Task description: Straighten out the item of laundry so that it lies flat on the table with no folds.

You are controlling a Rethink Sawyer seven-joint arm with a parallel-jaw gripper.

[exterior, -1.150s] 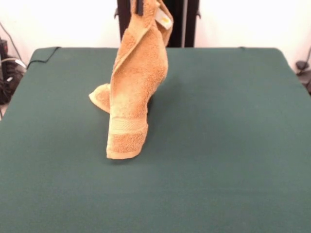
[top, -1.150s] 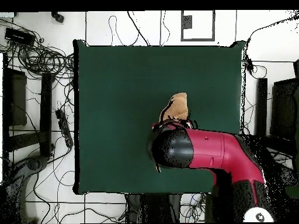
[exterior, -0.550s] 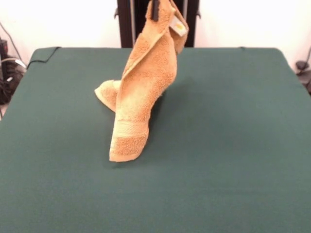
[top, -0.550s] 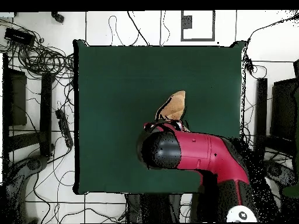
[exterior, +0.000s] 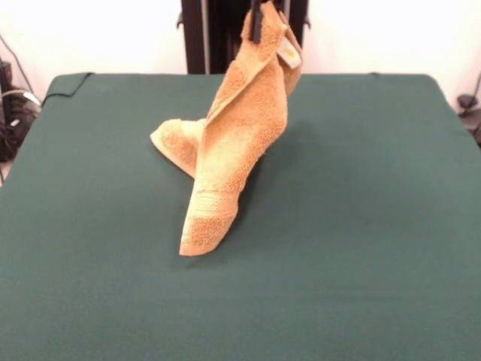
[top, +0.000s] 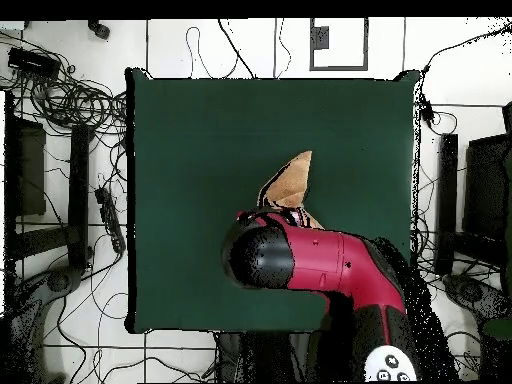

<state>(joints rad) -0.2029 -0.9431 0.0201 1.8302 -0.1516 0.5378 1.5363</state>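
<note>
Your jaws, closed on a top corner of the towel (exterior: 240, 143) at the frame's upper edge, hold it hanging in a twisted drape w/ its lower end and a side fold resting on the green worktop (exterior: 361, 226), near centre. Step in hand looks like lower-and-drag; next move prob. calls for lowering while pulling sideways so the cloth lays out w/o folds.

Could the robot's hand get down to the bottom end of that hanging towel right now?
Probably not: the hand is shut on the towel at its top corner, so it would have to let go first.
</note>
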